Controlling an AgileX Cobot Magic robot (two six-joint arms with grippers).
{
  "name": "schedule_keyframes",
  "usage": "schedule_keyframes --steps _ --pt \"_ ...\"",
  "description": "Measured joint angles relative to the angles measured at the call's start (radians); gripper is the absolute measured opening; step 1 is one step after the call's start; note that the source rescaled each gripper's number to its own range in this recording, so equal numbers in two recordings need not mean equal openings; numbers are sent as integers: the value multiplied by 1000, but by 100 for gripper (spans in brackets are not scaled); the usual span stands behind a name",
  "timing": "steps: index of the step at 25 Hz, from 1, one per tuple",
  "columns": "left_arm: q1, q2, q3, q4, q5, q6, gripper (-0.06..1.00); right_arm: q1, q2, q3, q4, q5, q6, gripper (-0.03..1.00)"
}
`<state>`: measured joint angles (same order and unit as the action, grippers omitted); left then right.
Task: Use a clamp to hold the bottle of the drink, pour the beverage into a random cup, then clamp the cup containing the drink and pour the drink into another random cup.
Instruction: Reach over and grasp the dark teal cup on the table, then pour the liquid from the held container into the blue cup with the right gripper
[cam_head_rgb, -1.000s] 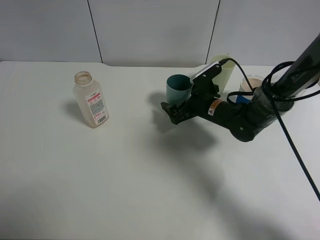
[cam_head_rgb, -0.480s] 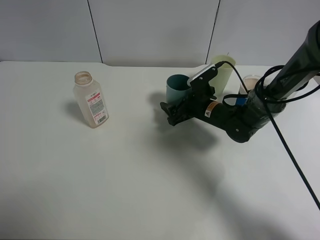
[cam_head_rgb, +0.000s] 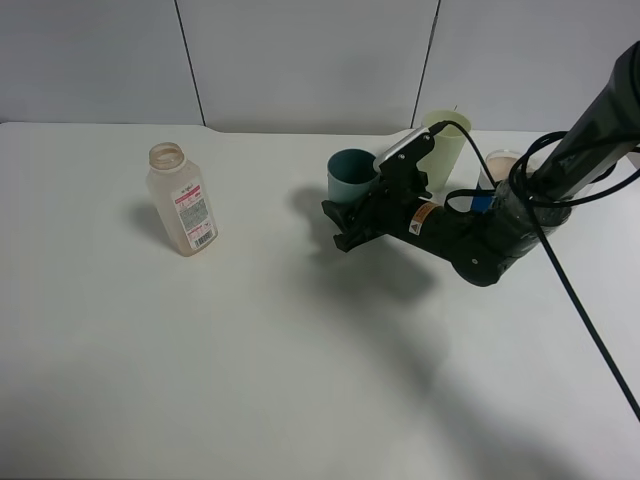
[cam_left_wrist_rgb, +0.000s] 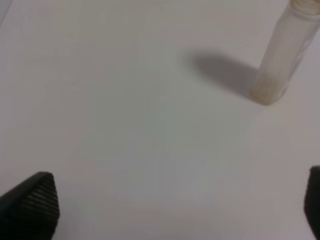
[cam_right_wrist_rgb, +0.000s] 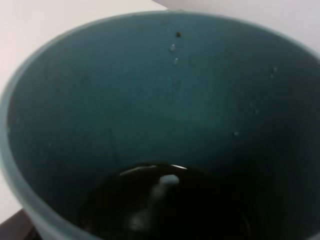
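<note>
The bottle (cam_head_rgb: 182, 200) stands upright at the left of the table, its wide neck uncapped. It also shows in the left wrist view as the bottle (cam_left_wrist_rgb: 282, 55), well ahead of my left gripper (cam_left_wrist_rgb: 170, 210), which is open and holds nothing. My right gripper (cam_head_rgb: 345, 225) is shut around the lower part of the teal cup (cam_head_rgb: 352, 172). Filling the right wrist view, the teal cup (cam_right_wrist_rgb: 150, 100) has the dark brown beverage (cam_right_wrist_rgb: 165, 210) pooled at its bottom and one dark finger (cam_right_wrist_rgb: 15, 229) at its side. The blue-banded cup (cam_head_rgb: 487, 192) stands half hidden behind the right arm.
A taller pale yellow-green cup (cam_head_rgb: 447, 145) stands just behind the right arm, between the teal cup and the blue-banded cup. A black cable (cam_head_rgb: 585, 300) trails from the right arm across the right side of the white table (cam_head_rgb: 250, 350).
The right gripper has closed around the teal cup, which has shifted slightly to the left. The left gripper and the bottle have not moved.
</note>
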<state>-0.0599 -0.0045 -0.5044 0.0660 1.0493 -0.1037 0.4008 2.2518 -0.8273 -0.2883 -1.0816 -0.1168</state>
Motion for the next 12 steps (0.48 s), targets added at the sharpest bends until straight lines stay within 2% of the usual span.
schedule_keyframes --steps 5,12 --pt "0 0 0 0 0 0 100 0 -29 0 -1 41 0 0" --pt "0 0 0 0 0 0 100 3 -183 2 -1 190 2 0"
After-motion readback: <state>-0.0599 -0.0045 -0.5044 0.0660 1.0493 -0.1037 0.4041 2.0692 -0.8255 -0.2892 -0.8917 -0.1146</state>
